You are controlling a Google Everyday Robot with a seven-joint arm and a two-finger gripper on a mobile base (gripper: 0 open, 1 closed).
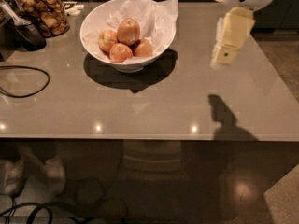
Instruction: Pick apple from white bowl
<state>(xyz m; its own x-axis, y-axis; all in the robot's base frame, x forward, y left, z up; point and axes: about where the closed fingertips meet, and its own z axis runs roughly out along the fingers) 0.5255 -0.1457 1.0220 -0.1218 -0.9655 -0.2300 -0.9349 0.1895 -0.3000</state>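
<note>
Gripper (pixel 224 59) midair, well apart from white bowl (pixel 93 28)

Dim warm light, glare dots (pixel 193 129) on table (pixel 154 97), upper-right tool (pixel 224 56) casting shadow (pixel 225 118)

In the white bowl (pixel 91 25), apple (pixel 128 31); claw (pixel 223 58) well right, above table (pixel 140 108).

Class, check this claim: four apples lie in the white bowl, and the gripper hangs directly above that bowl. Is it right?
No. The camera view shows the gripper over the table, off to the right of the white bowl. The rest stands.
</note>
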